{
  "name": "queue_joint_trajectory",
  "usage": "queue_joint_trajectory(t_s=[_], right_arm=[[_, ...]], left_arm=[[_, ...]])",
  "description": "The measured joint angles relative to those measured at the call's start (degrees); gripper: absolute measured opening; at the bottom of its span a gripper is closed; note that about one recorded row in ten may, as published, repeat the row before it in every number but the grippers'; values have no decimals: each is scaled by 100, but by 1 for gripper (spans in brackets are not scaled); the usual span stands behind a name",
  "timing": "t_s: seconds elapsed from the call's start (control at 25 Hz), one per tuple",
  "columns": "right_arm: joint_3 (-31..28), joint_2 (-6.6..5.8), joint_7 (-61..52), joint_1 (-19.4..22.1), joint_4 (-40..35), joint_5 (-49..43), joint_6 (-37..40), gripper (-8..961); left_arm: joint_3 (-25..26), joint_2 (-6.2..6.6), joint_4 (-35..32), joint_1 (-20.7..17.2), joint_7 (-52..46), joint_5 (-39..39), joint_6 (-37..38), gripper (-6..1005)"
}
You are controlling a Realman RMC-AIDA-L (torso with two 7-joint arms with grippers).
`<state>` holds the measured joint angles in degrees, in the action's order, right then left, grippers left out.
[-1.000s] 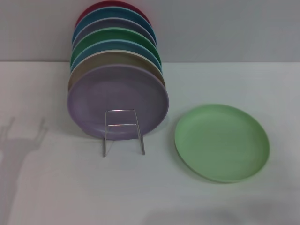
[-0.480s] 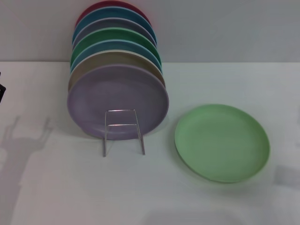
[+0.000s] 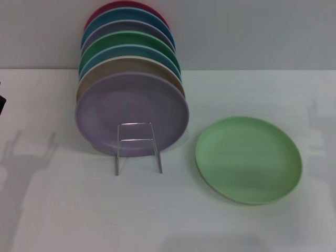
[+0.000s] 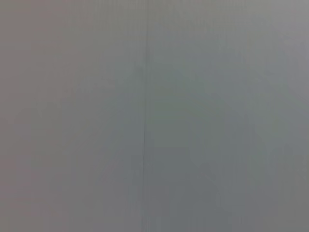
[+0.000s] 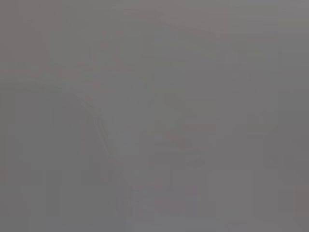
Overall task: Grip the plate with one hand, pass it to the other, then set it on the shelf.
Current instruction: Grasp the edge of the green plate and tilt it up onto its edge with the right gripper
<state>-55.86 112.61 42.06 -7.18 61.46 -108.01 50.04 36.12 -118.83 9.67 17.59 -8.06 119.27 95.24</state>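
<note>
The pale mint-green plate (image 3: pixel 248 159) lies flat on the white table, right of the rack and apart from it. The shelf (image 3: pixel 135 139) is a thin wire rack in the middle left, and its front loops stand bare. Behind them, several plates stand on edge in a row, with a lavender plate (image 3: pixel 131 105) at the front. Only a dark sliver of my left arm (image 3: pixel 1 102) shows at the left edge, far from the plate. My right gripper is out of view. Both wrist views show only plain grey.
The white table (image 3: pixel 79 210) runs back to a grey wall. A two-pronged arm shadow falls on the table at the left, and a fainter one at the far right edge.
A dark sliver of my left arm has come in at the left edge. The faint shadow on the right has moved from the lower right up towards the back. The plates and the rack have not moved.
</note>
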Motion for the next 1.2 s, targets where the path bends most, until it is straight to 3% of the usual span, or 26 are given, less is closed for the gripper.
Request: queue_joint_trajectory(t_s=[0.08, 0.2, 0.4, 0.52, 0.64, 0.72, 0.84, 0.96, 1.2], right_arm=[[-399, -63, -8, 161, 508, -113, -1011, 554], [-1124, 11, 11, 436, 1173, -318, -2566, 554], [-2714, 431, 30, 807, 2046, -532, -5195, 555], [-3763, 613, 33, 733, 2280, -667, -6946, 555], [-4611, 602, -1, 441, 2278, -711, -8510, 555], [-5506, 608, -32, 46, 2067, -723, -9742, 555], [-6030, 601, -36, -218, 1871, -742, -10412, 554], [-6478, 518, -115, -584, 1598, -1016, -11066, 553], [-6670, 337, -814, -1470, 1238, -2482, -11829, 548]], left_arm=[[0, 7, -1, 1, -13, -1, -7, 829], [0, 7, 0, 8, -16, 0, -12, 829], [0, 9, 9, 32, -35, 0, -15, 829], [0, 9, 10, 57, -37, 0, -15, 829], [0, 9, 9, 77, -32, 1, -16, 829], [0, 9, 8, 109, -17, -3, -16, 829], [0, 9, 9, 132, -7, 0, -15, 829], [0, 9, 9, 161, -33, 1, -15, 829], [0, -1, 9, 267, -31, -1, -17, 829]])
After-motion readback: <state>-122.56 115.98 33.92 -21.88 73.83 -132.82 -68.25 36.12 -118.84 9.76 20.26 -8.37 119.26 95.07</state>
